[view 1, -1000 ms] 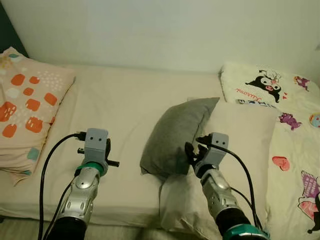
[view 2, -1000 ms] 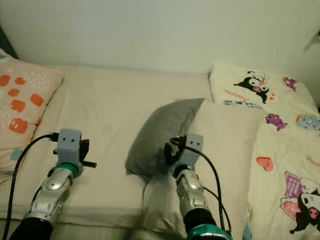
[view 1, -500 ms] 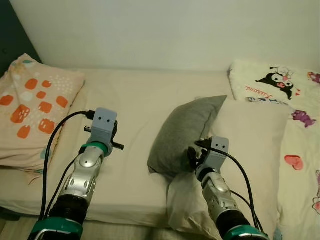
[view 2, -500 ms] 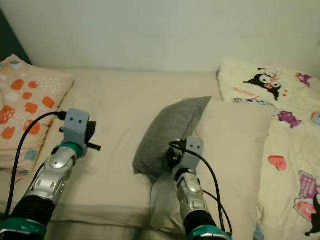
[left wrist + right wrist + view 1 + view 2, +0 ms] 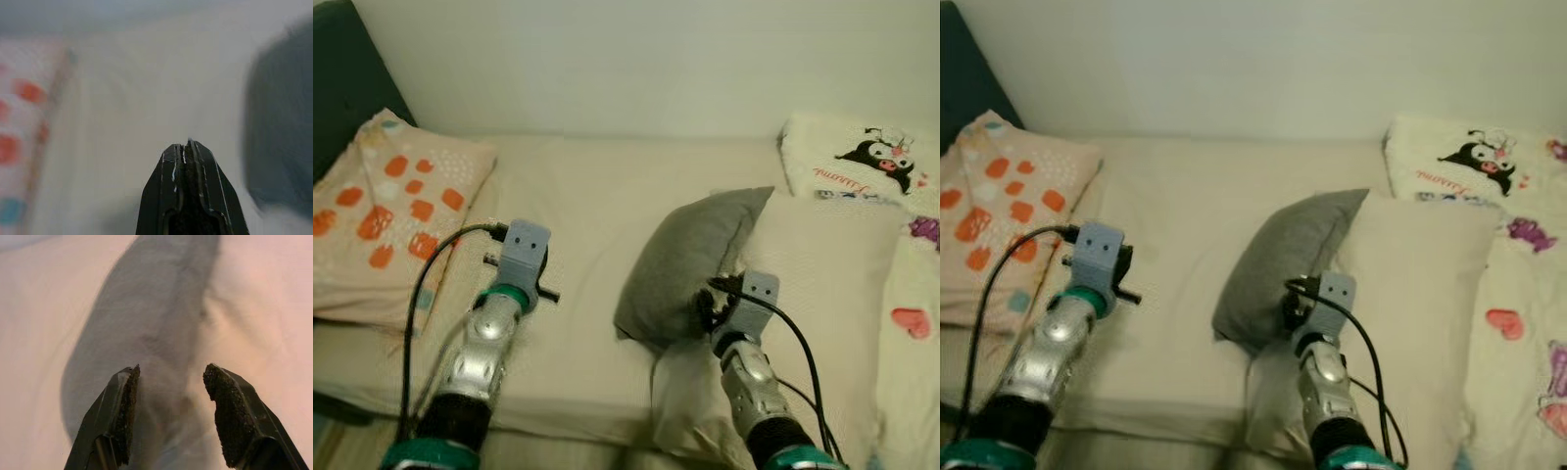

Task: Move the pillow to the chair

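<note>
A grey pillow [image 5: 690,259] lies tilted on the cream bed sheet [image 5: 587,206], leaning against a larger cream pillow [image 5: 822,284]. My right gripper [image 5: 171,377] is open at the grey pillow's near lower edge. Its two fingers [image 5: 124,411] stand either side of a fold of the grey fabric, without closing on it. In the eye views the right gripper [image 5: 715,305] sits where the grey pillow meets the cream one. My left gripper [image 5: 187,147] is shut and empty, held over the bare sheet to the left of the grey pillow.
A peach pillow with orange patches [image 5: 391,225] lies at the bed's left end beside a dark panel [image 5: 352,69]. A cartoon-print quilt [image 5: 871,162] covers the right end. A pale wall runs behind. The bed's front edge [image 5: 568,421] is just below my arms.
The camera has moved, so the whole scene sits further right. The right gripper stays at the grey pillow's near edge. The left arm has lifted slightly over the sheet.
</note>
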Robot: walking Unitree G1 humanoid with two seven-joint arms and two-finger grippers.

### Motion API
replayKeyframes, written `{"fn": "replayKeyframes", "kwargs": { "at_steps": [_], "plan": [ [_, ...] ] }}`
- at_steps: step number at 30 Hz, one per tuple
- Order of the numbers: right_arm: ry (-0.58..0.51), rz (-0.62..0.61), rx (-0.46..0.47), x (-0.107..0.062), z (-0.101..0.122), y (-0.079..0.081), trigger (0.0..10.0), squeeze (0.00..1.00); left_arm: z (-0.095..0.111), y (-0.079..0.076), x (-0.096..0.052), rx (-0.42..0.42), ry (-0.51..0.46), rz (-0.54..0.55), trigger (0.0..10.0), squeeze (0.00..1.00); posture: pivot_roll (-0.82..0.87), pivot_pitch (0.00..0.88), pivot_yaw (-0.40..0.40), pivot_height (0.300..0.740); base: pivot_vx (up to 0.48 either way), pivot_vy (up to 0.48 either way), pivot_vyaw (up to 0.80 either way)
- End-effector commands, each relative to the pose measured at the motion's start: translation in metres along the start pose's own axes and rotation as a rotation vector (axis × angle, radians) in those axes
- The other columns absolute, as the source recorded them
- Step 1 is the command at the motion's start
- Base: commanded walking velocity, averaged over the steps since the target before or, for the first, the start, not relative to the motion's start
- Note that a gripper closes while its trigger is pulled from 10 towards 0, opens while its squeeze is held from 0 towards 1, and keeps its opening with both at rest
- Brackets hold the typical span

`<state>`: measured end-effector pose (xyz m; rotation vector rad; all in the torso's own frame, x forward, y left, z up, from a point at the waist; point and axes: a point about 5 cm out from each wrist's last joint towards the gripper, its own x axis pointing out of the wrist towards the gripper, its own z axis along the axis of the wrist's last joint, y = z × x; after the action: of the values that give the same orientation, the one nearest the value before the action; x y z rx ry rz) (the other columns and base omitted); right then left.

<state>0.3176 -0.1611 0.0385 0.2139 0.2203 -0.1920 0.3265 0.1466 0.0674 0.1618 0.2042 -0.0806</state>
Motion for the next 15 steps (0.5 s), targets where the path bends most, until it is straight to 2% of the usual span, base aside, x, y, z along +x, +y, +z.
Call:
{"fn": "replayKeyframes", "kwargs": {
  "at_steps": [1,4,6,7,8,15],
  "plan": [
    [0.019,-0.029,-0.018,-0.004,-0.008,-0.005,10.0,0.00,-0.014,-0.001,-0.004,-0.016,0.038,0.010,10.0,0.00,0.03,0.000,0.056,0.740,0.000,0.000,0.00],
    [0.009,-0.030,-0.028,-0.004,-0.007,-0.006,10.0,0.00,-0.017,-0.005,-0.005,-0.004,0.046,-0.013,10.0,0.00,0.02,0.000,0.053,0.740,0.000,0.000,0.00],
    [-0.009,-0.056,-0.017,-0.006,-0.006,-0.018,10.0,0.00,-0.015,-0.012,-0.004,-0.019,0.038,-0.050,10.0,0.00,0.01,0.000,0.048,0.740,0.000,0.000,0.00],
    [-0.009,-0.056,-0.017,-0.006,-0.006,-0.018,10.0,0.00,-0.015,-0.012,-0.004,-0.019,0.038,-0.050,10.0,0.00,0.01,0.000,0.048,0.740,0.000,0.000,0.00],
    [-0.008,-0.086,0.002,-0.008,-0.007,-0.028,10.0,0.00,-0.015,-0.018,-0.004,-0.001,0.038,-0.088,10.0,0.00,-0.01,0.000,0.040,0.740,0.000,0.000,0.00],
    [-0.012,-0.120,0.021,-0.011,-0.009,-0.032,10.0,0.00,-0.017,-0.021,-0.002,0.064,0.028,-0.116,10.0,0.00,0.01,0.000,0.066,0.740,0.000,0.000,0.00]
  ]
}}
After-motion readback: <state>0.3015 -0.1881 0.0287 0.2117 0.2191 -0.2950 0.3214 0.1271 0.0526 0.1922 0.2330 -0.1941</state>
